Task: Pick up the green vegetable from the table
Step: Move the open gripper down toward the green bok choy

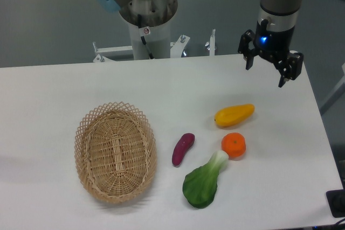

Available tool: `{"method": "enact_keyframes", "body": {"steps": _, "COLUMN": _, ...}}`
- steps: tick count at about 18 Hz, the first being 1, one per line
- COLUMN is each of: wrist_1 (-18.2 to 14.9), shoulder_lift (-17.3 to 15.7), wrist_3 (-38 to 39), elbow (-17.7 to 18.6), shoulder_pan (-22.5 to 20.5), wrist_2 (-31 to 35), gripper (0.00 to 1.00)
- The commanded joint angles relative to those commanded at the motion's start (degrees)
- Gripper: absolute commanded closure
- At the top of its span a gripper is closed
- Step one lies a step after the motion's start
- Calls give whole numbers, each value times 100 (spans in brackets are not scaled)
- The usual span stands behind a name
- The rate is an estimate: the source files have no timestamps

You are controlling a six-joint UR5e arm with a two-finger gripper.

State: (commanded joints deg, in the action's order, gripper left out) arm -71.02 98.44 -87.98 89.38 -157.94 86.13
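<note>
- lying nearest the lens, the green vegetable is resting flat on the table, stalk tip touching the orange fruit, leaf side free for gripping.
- gripper is hovering well apart at the far right edge, fingers spread wide, holding nothing.

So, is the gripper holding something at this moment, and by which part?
Nothing is held. The gripper hangs open above the table, apart from the green vegetable.
</note>
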Motion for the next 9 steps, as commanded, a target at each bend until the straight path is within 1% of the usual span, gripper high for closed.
{"method": "enact_keyframes", "body": {"steps": 7, "wrist_1": 0, "shoulder_lift": 9, "wrist_3": 0, "elbow": 53, "shoulder_pan": 9, "wrist_2": 0, "gripper": 1}}
{"method": "enact_keyframes", "body": {"steps": 9, "wrist_1": 9, "shoulder_lift": 0, "wrist_3": 113, "elbow": 97, "shoulder_pan": 18, "wrist_2": 0, "gripper": 0}}
